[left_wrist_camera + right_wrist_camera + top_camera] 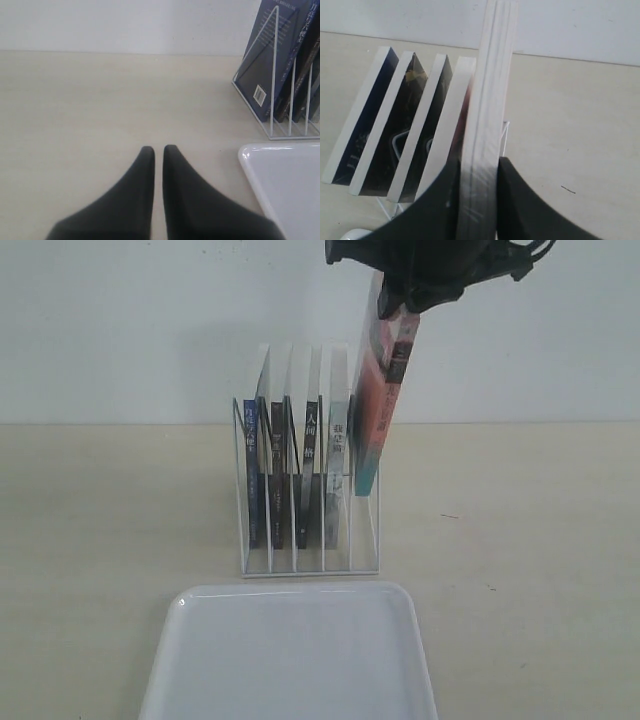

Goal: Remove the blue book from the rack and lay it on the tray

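The blue book (252,480) stands in the leftmost slot of the white wire rack (310,573); the left wrist view shows its back cover (272,55). My right gripper (400,305) is shut on a different book, the pink-and-teal-spined one (385,390), raised high and tilted, its lower corner still at the rightmost slot. In the right wrist view both fingers (520,200) clamp its white page edge (490,90). My left gripper (158,148) is shut on nothing, low over the table left of the rack (273,75). The white tray (290,590) lies in front of the rack.
Two black-spined books (277,470) and a pale-spined one (338,455) stay in the middle slots. A white wall stands behind the beige table (520,540). The tray's corner (287,180) lies just right of my left gripper.
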Controlling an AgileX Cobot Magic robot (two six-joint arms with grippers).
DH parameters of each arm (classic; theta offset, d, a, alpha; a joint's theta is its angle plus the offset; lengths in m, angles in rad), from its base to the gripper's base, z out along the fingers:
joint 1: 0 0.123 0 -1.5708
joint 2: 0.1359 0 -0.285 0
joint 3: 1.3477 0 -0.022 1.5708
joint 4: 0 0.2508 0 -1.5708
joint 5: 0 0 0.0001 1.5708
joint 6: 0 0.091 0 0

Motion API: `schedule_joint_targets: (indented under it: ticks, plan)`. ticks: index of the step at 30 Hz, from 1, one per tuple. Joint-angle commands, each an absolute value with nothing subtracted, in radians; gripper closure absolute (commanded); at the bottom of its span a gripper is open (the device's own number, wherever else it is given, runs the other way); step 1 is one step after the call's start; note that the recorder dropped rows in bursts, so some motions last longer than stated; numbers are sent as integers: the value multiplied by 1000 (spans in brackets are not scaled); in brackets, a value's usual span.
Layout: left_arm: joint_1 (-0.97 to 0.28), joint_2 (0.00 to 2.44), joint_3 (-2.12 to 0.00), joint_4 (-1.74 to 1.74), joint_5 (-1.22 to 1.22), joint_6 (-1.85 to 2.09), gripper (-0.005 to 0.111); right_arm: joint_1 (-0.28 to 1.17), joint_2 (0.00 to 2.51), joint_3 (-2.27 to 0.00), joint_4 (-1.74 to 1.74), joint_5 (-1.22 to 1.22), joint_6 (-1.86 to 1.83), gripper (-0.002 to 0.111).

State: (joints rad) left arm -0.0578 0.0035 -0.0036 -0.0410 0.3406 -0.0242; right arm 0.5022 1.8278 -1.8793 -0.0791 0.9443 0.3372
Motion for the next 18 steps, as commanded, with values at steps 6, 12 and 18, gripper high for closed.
schedule_joint_targets:
  ticks: [6, 12, 18]
  plan:
    - [-54, 0, 0, -40, 336, -33, 101, 501, 1934, -1884, -80, 904, 338, 107]
    - [-54, 0, 0, -40, 336, -33, 101, 500, 1974, -1884, -80, 898, 338, 107]
    - [-54, 0, 0, -40, 336, -33, 101, 500, 1977, -1884, -73, 903, 338, 94]
